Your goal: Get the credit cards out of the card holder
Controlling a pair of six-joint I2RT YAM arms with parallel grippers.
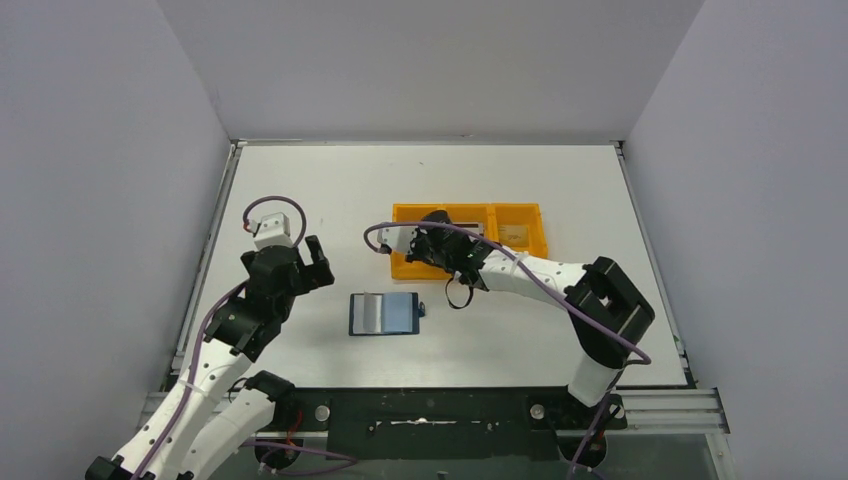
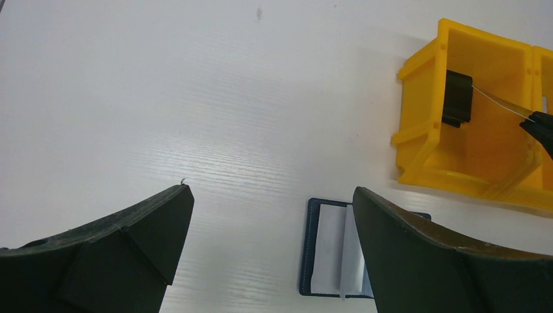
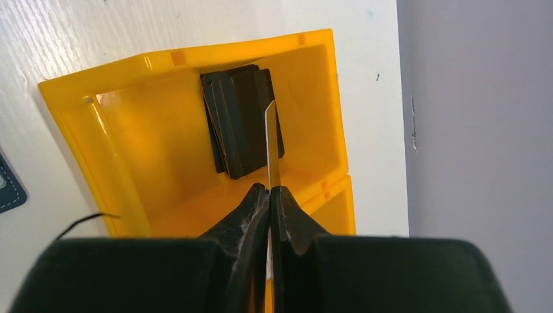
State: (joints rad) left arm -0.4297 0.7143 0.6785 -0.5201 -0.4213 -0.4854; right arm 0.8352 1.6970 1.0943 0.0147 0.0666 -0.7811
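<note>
- The right hand is pinching a thin silver-grey card, edge-on.
- The left hand is gaping wide, holding nothing.
- Its finger is covering part of the navy bifold wallet.

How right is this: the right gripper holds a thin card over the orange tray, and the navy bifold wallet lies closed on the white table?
One error: the dark navy-blue bifold wallet lies open, not closed, as the top external view shows. The right gripper does hold a thin flat card over the orange plastic tray.
</note>
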